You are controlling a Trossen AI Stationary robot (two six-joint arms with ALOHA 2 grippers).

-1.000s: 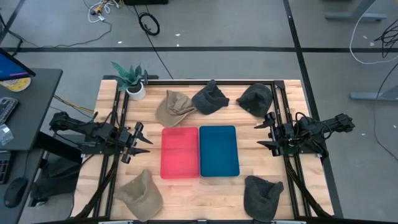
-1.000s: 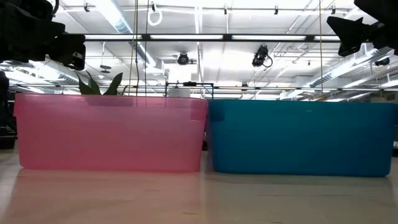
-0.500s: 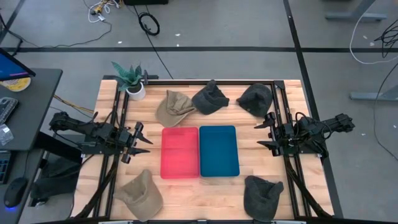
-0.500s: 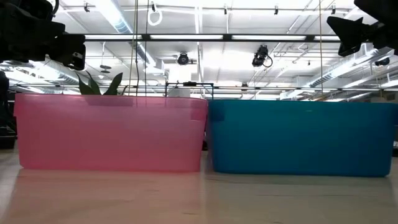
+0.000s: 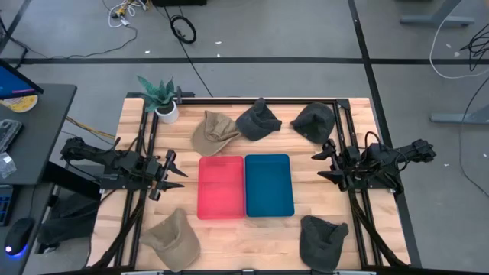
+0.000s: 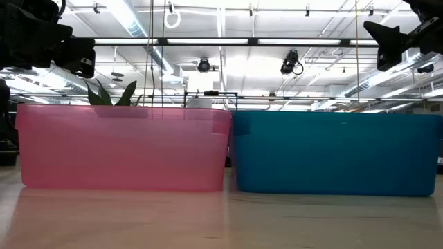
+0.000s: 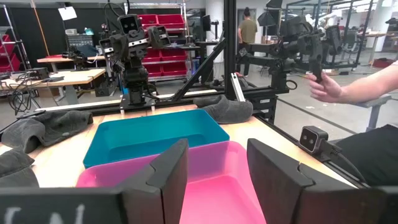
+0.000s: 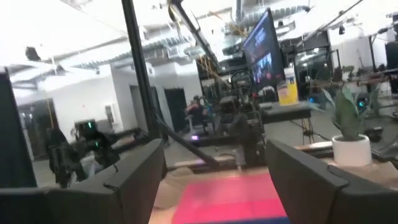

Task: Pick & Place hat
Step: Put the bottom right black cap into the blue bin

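Five hats lie flat on the wooden table in the high view: a tan hat, a dark hat and another dark hat along the far edge, a tan hat near left, a dark hat near right. A pink bin and a blue bin stand side by side in the middle. My left gripper hovers open, left of the pink bin. My right gripper hovers open, right of the blue bin. Neither touches a hat.
A potted plant stands at the far left corner. Dark frame rails run along both sides of the table. Beyond the table's right side, a person's hand shows in the left wrist view. Bare wood lies between bins and hats.
My right gripper has turned a little, staying open. The hats and bins lie as before.
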